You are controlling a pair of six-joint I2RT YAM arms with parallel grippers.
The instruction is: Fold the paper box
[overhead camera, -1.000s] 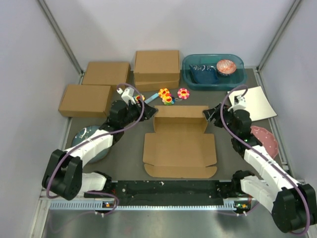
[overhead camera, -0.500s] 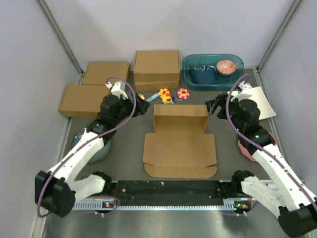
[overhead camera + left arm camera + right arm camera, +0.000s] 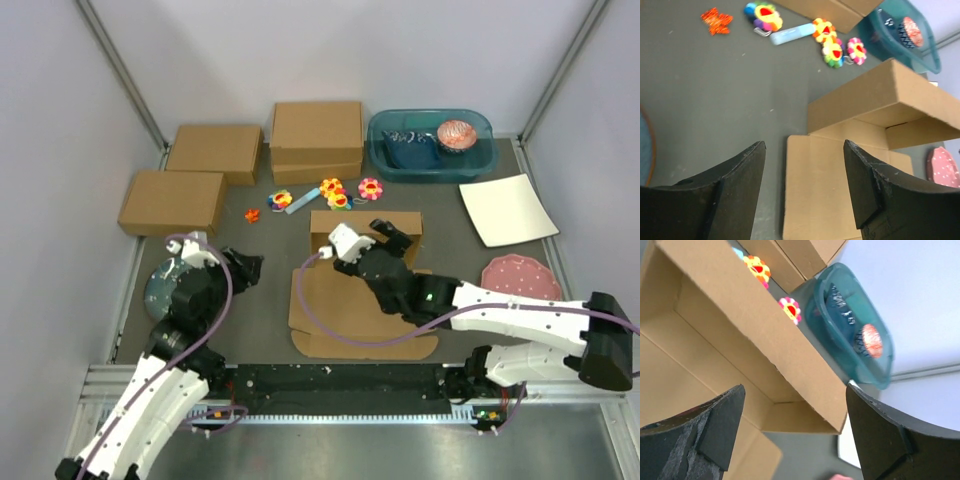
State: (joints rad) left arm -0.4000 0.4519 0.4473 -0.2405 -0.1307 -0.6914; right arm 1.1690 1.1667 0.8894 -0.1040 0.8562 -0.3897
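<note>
The paper box [image 3: 345, 310] lies open in the middle of the table, its near panel flat and its far part [image 3: 350, 222] folded up into a shallow tray. My left gripper [image 3: 248, 266] is open and empty, left of the box; in the left wrist view it [image 3: 805, 165] hangs over the flat panel's left edge [image 3: 795, 200]. My right gripper [image 3: 393, 233] is open and empty, reaching across above the folded-up part. In the right wrist view it [image 3: 795, 410] looks into the tray's far wall [image 3: 755, 325] and right end flap.
Ready-made cardboard boxes stand at the back left [image 3: 171, 201], [image 3: 214, 150] and back centre [image 3: 316, 135]. A teal bin [image 3: 385, 140] is at the back right, with a white sheet [image 3: 507, 208] and a pink plate [image 3: 517, 272] near it. Flower toys [image 3: 340, 192] lie behind the box. A blue-grey plate [image 3: 160, 285] is at the left.
Both grippers have left the box's far corners. The left arm drew back toward the near left. The right arm swung left and now lies across the box.
</note>
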